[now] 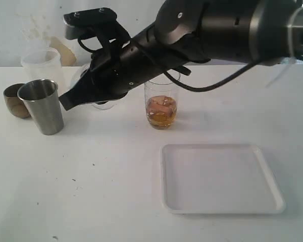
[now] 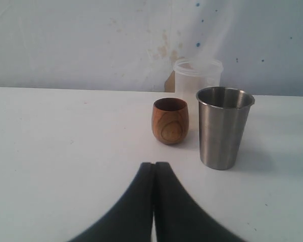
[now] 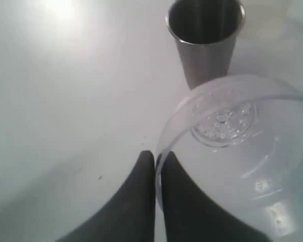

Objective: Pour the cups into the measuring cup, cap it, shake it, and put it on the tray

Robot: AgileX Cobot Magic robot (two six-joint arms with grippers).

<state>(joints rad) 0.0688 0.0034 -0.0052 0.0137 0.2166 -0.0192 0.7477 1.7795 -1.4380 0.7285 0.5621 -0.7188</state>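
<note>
The white counter [image 1: 91,206] carries the tray [image 1: 219,176], bare, on the right. The right arm [image 1: 202,30] reaches across the middle toward the left. Behind the tray and apart from it, the measuring cup [image 1: 161,105] stands upright and uncapped, with amber liquid low in it. On the left the frosted cup [image 1: 42,65], tumbler [image 1: 42,107] and wooden cup [image 1: 14,101] stand close together.

Pouring looks to be the step in hand. The right pincer [image 3: 155,166] is pinched shut on the rim of the clear cup [image 3: 242,151]; the cup is off the counter. Next, the clear cup must travel to the measuring cup and be tipped to pour into it. The tumbler, just beside the clear cup, could be knocked. The left pincer [image 2: 154,169] is closed on nothing.
</note>
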